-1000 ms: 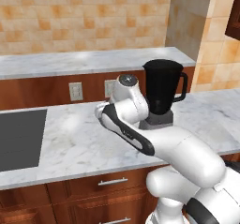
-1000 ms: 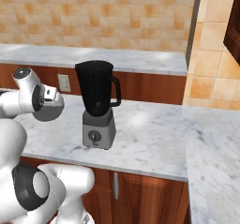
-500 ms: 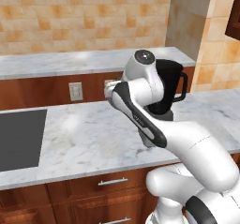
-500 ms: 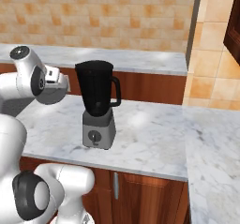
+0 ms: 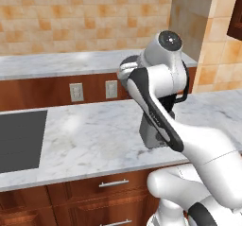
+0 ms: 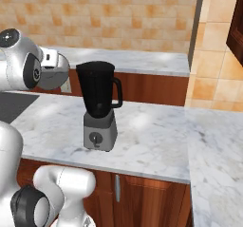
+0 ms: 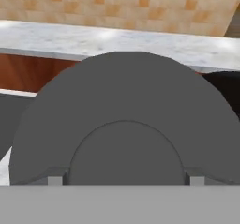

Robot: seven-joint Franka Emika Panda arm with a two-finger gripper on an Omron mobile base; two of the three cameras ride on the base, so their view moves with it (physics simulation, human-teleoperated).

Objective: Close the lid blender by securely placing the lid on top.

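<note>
Marble surface [image 6: 152, 136] runs L-shaped under a tan tile wall, w/ a dark cooktop [image 5: 19, 140] set in at far left.

Arm [image 5: 156, 102] is raised high, its upper joint above jar-rim level. In left base view it stands in front of the blender and hides most of it.

Blender [image 6: 98, 107] stands upright near the surface's front edge: grey base w/ front knob, black jar on top, handle toward the right in right base view. Jar mouth is open, no lid on.

Lid [image 7: 126, 124]: dark grey disc, close up in hand view, w/ a raised round centre. It sits right at the tool, so prob. carried, flat-on to the camera. The jar's black rim peeks past its right edge.

Tool: fingertips hidden behind the lid and the grey band; can't tell if clenched, though the lid held there suggests a grip.

Step, as I judge it: carry phase, lid lifted to about rim height, left of the jar. Next: move lid across over the jar mouth, bring it level and centred on the rim, lower till seated, then let go.
</note>
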